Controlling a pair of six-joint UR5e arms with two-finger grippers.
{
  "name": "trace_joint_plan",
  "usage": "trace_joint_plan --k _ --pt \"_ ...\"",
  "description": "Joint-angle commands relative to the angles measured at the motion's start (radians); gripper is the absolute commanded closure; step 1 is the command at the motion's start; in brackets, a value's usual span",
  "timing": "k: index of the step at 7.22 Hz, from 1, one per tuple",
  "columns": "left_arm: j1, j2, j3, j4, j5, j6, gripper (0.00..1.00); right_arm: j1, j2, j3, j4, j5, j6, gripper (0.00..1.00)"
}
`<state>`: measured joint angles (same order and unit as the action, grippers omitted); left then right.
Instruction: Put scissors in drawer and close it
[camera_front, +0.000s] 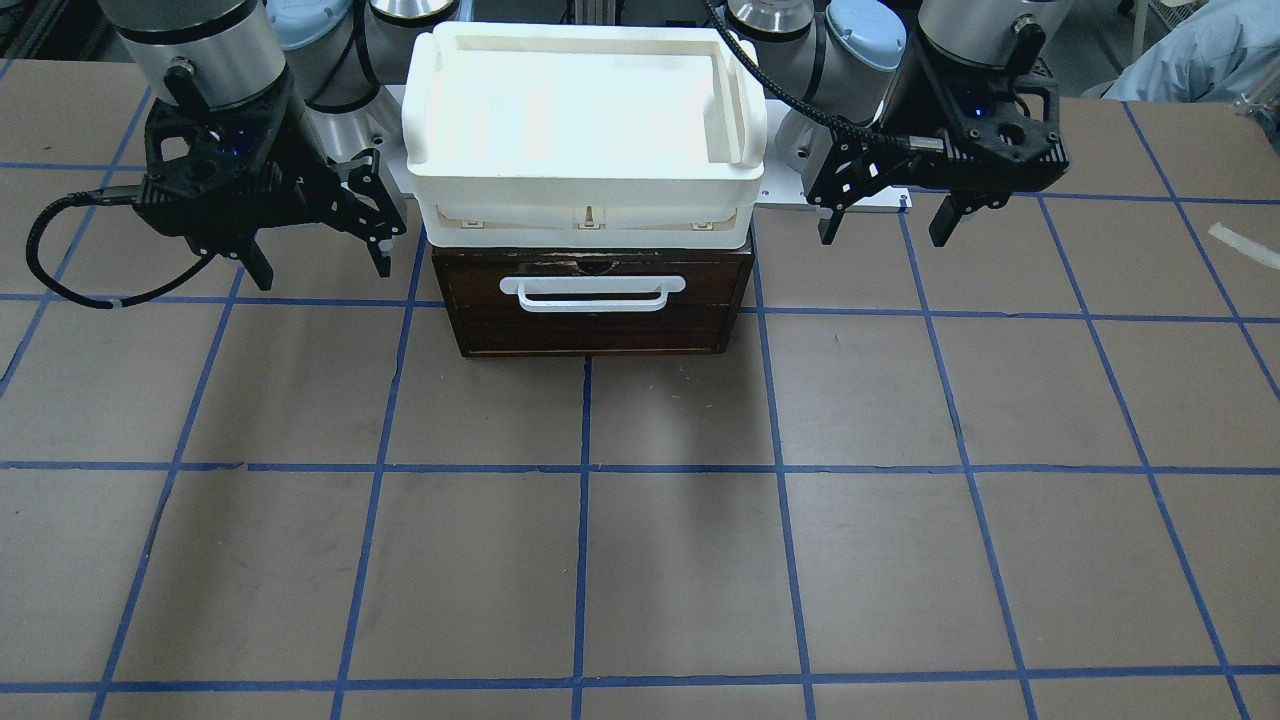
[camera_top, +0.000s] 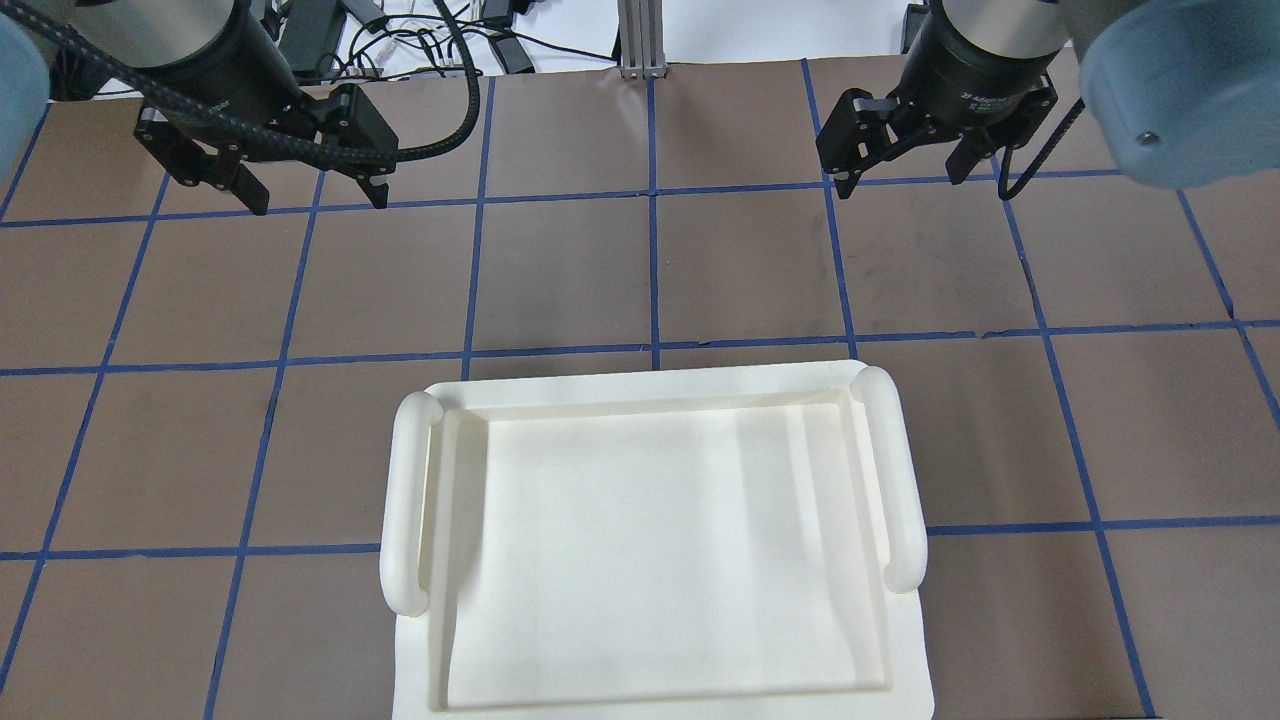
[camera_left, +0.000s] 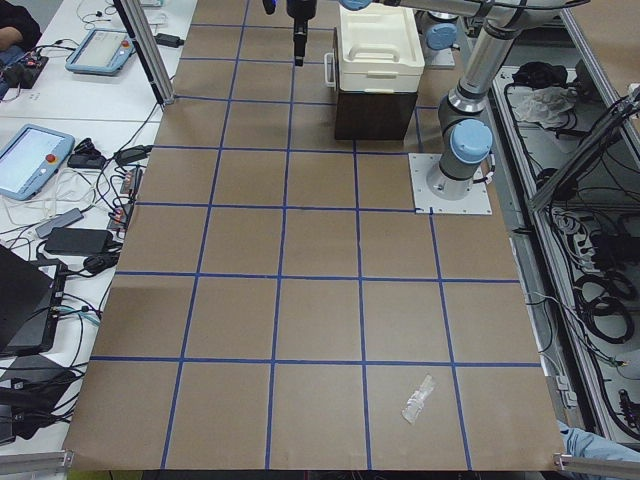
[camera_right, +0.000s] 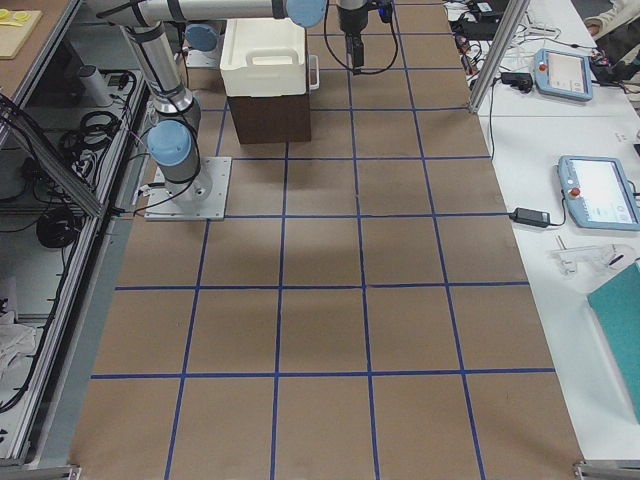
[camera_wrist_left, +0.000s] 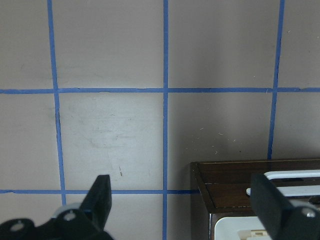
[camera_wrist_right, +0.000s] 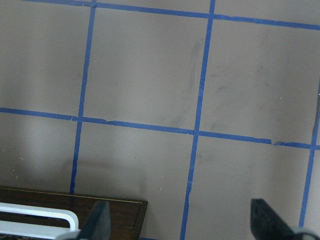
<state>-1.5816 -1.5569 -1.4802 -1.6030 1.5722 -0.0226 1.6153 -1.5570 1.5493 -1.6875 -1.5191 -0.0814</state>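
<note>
Judging from the shut drawer (camera_front: 592, 300), with its white bar handle (camera_front: 592, 291) close against the dark front, the closing step is taken as done. The scissors are seen in no view, so they are presumed inside, though that cannot be confirmed. Nothing is held: the left gripper (camera_front: 885, 225) and right gripper (camera_front: 322, 265) are both spread wide, hung over the table (camera_front: 680, 560) either side of the drawer. A cream tray (camera_front: 580, 185) is set on top. The brown surface is gridded with blue tape (camera_front: 585, 470); teach pendants (camera_right: 598, 192) are laid on side benches.
</note>
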Motion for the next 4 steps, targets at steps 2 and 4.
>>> trace_joint_plan --k 2,4 --pt "0.0 0.006 -0.005 0.0 0.0 0.001 0.0 0.0 0.0 0.0 0.002 -0.001 -0.001 0.0" --pt "0.0 0.009 -0.005 -0.002 0.0 0.001 0.0 0.0 0.0 0.0 0.002 -0.013 -0.003 0.0"
